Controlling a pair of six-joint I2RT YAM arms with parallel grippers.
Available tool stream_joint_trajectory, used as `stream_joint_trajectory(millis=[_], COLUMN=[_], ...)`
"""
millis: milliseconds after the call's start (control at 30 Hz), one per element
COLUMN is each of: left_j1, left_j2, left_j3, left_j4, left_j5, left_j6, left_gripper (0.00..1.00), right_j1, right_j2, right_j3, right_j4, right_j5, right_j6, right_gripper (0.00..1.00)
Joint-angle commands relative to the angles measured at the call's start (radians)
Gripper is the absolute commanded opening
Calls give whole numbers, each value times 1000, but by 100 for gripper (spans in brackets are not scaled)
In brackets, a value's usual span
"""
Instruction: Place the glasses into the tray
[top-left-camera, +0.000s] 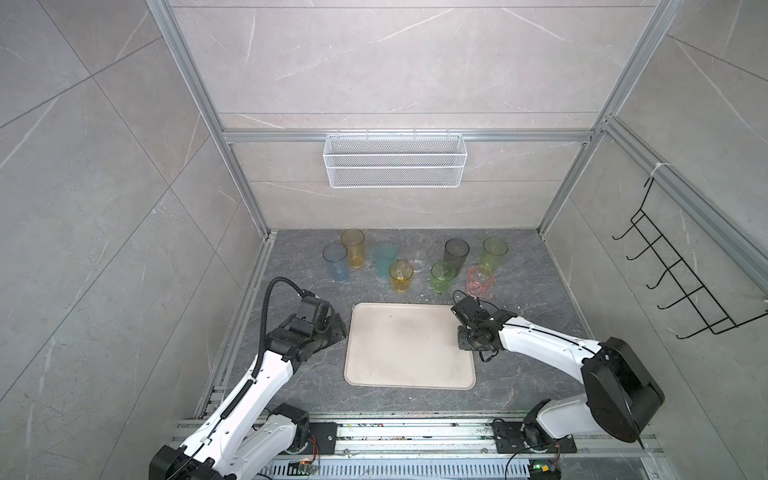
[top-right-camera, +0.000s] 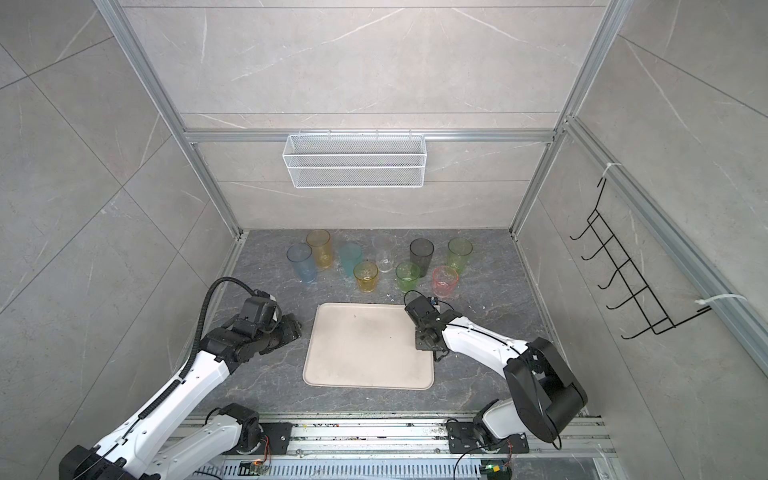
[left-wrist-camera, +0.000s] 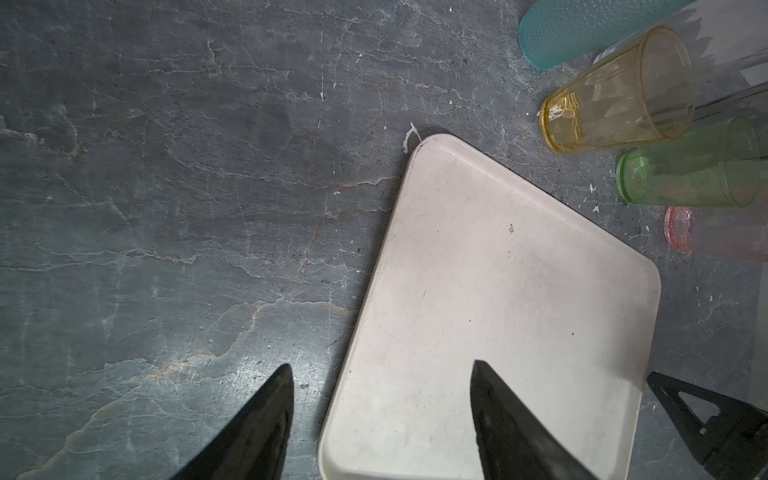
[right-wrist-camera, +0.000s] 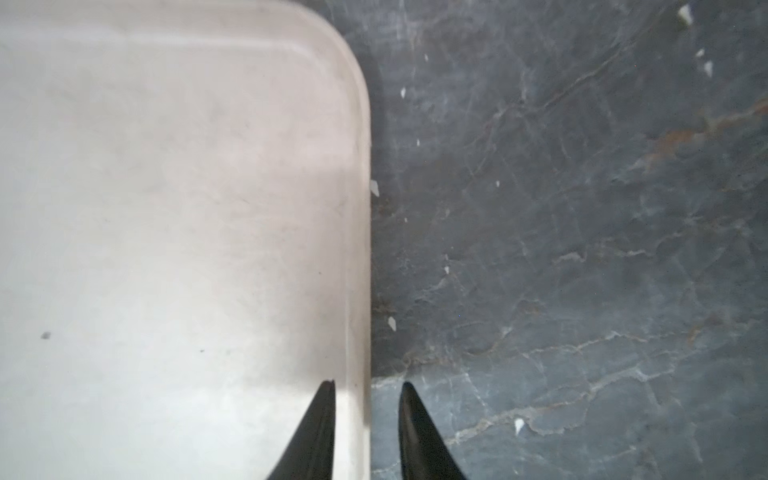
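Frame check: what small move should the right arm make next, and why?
Probably raise the right gripper and swing it towards the pink glass. Its jaws are slightly apart and empty over the right edge of the tray, the tray holds nothing, and the pink glass stands upright nearest that arm.

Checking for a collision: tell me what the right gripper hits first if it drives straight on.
Likely the rim of the tray: the right gripper has its jaws astride it, one over the table. Height above it is unclear.
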Motion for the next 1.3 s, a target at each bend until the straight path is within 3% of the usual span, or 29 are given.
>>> stream_joint_trajectory(millis=[0, 100, 233, 600, 833, 1267], left_j1=[5, 7, 33, 174, 237, 284], left_j2=[23, 66, 147, 409, 560, 805], left_j3=[83, 147, 251, 554, 695, 904], left_j4=[-5, -7, -6, -39, -59, -109], left_j5=[-36, -63, -74, 7, -12, 56], left_j6=[45, 75, 119, 164, 176, 173], left_gripper=[70, 72, 74, 78, 78, 77], right_j1=[-2, -3, -2, 2, 6, 12], right_j2=[-89, -155, -229, -330, -285, -299], right_j3=[46, 55, 61, 42, 31, -187], right_j4=[-11, 16, 86, 410, 617, 848], right_j5=[-35, -53, -90, -272, -371, -370], right_j6=[-47, -89, -152, -321, -339, -326], right_gripper=[37, 49, 59, 74, 78, 80])
